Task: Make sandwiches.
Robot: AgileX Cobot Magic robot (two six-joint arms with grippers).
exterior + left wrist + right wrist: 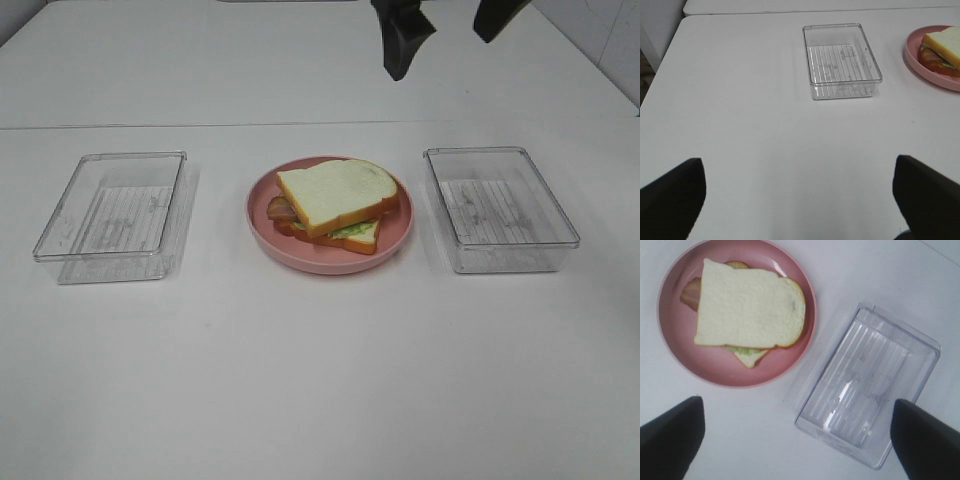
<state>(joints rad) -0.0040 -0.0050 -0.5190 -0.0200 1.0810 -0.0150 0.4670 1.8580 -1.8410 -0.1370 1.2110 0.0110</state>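
Sandwich (338, 203): one stack, centre of pink plate (262, 216), mid table (320, 380). Assembled, nothing gripping it.
Top bread (747, 307): white w/ orange-brown crust, sits skewed over lower layers, covers most of them.
Lettuce (746, 352): green edge peeking out under top slice, near side.
Bacon (690, 291): reddish-brown end sticking out on stack's left side in high view.
Bottom bread (366, 238): corner shows below lettuce, touching plate.
Cheese: can't make out, hidden if there.
Left tray (115, 212): clear plastic, on table, left of plate, apart from it. Nothing in it.
Right tray (499, 205): clear plastic, right of plate, apart from it. Nothing in it.
Left pincer (800, 200): released, dark fingers (672, 200) wide apart, nothing between, over bare table near side of left tray.
Right pincer (800, 440): released, fingers (927, 440) spread wide, nothing held, up above table over plate and right tray.
Arms: dark parts (405, 35) at far edge of high view, clear of the stack.
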